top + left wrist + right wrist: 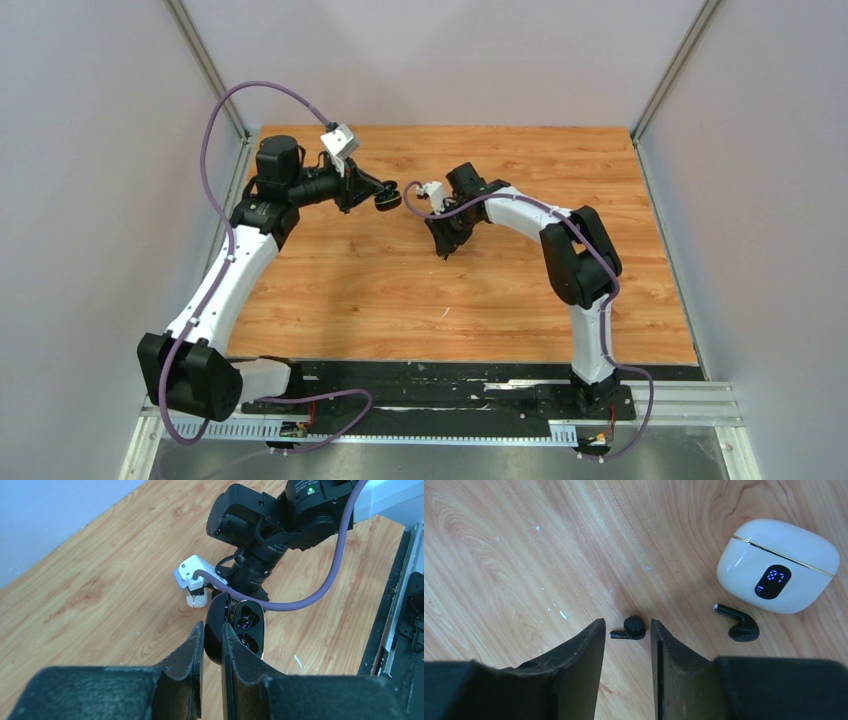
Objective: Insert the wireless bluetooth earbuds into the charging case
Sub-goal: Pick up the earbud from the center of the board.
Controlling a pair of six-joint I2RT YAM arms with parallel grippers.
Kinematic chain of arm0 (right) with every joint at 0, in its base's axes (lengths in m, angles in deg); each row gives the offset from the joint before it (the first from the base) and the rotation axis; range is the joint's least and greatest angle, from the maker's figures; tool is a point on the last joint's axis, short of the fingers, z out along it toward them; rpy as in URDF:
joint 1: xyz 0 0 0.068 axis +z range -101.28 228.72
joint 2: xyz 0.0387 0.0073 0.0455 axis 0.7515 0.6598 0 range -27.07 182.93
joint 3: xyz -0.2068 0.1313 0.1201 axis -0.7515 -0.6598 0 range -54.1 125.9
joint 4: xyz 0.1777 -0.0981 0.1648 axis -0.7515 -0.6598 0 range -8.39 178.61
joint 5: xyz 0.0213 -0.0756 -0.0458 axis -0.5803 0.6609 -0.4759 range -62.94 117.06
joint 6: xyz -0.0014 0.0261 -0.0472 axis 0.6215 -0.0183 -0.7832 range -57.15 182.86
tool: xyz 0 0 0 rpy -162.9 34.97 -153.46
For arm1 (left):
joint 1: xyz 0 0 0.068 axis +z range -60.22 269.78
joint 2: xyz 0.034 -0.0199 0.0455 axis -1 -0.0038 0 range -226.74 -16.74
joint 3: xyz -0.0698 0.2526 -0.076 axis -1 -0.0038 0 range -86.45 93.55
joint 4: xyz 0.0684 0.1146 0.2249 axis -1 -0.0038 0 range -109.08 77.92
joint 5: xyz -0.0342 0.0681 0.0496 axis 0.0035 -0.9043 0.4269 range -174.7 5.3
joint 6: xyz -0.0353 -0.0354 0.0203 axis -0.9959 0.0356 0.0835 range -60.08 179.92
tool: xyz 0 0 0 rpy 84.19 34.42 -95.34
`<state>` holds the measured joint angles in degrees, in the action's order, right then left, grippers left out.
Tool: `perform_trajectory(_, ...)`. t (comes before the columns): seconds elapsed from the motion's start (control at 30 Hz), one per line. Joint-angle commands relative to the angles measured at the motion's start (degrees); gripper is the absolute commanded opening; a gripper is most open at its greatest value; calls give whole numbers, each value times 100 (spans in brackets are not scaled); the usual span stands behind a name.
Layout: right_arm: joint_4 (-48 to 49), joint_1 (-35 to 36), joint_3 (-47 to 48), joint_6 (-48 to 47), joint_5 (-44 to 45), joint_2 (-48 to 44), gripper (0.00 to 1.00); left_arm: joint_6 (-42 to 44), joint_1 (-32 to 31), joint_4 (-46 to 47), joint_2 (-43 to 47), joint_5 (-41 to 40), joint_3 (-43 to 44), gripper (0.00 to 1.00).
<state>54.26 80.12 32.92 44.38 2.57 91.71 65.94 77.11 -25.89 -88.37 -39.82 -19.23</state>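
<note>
Plainly, little is done yet. At the left, the left gripper (212,636) is clenched on the black case (246,625) and holds it in the air above the table (100,605) with the lid swung open. Both sockets look empty, showing only a purplish glint inside. The right gripper (626,626) points down at the wood with its jaws parted, one finger on each side of a black bud (634,627) that lies on its side. A sliver of gap shows on either side, so the bud is not gripped. A second black bud (740,626) lies apart to the right of it, just beside the white case (774,550), which sits on the table shut with its blue display lit. No white buds show in any view, and whether they are inside the shut case I cannot tell. By my reading, the first black bud is about to be picked. Both black ones remain to be lifted and seated in the held case, and the state of the white pair is unknown.
</note>
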Motion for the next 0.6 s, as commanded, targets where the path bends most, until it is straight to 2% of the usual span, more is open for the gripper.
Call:
perform_trajectory(0.0, 200, 42, -26, 44, 127, 34, 36, -82, 27, 276, 155, 46, 1, 0)
perform_trajectory(0.57, 226, 76, -95, -99, 348, 65, 33, -98, 34, 374, 90, 47, -9, 0)
